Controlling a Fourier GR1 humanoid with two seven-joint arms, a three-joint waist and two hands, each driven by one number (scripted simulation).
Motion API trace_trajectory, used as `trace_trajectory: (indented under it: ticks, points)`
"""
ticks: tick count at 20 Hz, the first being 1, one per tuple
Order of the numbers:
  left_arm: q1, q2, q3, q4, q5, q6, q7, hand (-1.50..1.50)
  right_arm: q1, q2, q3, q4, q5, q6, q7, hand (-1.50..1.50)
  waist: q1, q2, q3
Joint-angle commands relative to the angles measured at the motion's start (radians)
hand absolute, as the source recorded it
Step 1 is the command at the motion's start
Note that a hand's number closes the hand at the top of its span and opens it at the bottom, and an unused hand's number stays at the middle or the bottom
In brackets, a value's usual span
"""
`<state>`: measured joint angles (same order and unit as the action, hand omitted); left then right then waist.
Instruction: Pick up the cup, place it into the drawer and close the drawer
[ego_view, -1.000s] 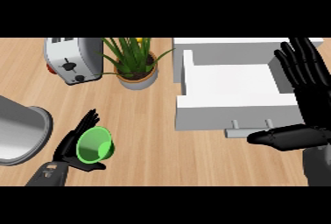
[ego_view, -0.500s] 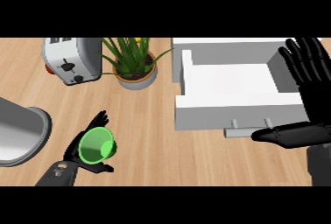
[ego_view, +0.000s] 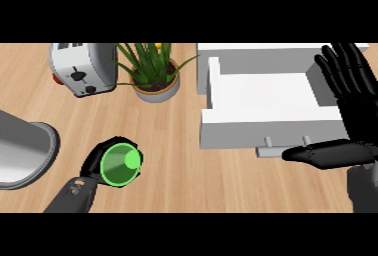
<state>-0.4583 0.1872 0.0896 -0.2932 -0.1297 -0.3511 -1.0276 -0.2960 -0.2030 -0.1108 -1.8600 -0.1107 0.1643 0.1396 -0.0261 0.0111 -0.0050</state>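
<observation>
The left hand (ego_view: 96, 167) curls round the green cup (ego_view: 121, 165), well to the left of the open white drawer (ego_view: 266, 100), its mouth facing up, while the right hand (ego_view: 347, 100) rests flat-fingered at the drawer's right side, nearer to it.

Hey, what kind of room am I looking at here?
Most likely a kitchen: a wooden counter holds a toaster, a potted plant and a metal pot, with an open white drawer set on it.
</observation>
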Motion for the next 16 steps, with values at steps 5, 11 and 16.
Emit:
trace_trajectory:
  ticks: [5, 11, 16]
  points:
    - [-0.012, -0.024, 0.038, -0.068, 0.046, -0.066, -0.224, 1.50, 0.000, -0.017, -0.024, 0.000, -0.017, 0.011, 0.003, -1.50, 0.007, -0.005, 0.001]
    - [-0.025, -0.062, 0.213, -0.093, 0.207, 0.137, -0.177, 1.50, 0.020, -0.028, -0.050, 0.015, -0.035, 0.027, -0.019, -1.50, 0.013, -0.004, 0.002]
    - [-0.094, -0.087, 0.203, -0.158, 0.211, 0.149, -0.106, 1.50, 0.002, -0.048, -0.056, -0.011, -0.057, 0.039, 0.031, -1.50, 0.019, -0.011, 0.004]
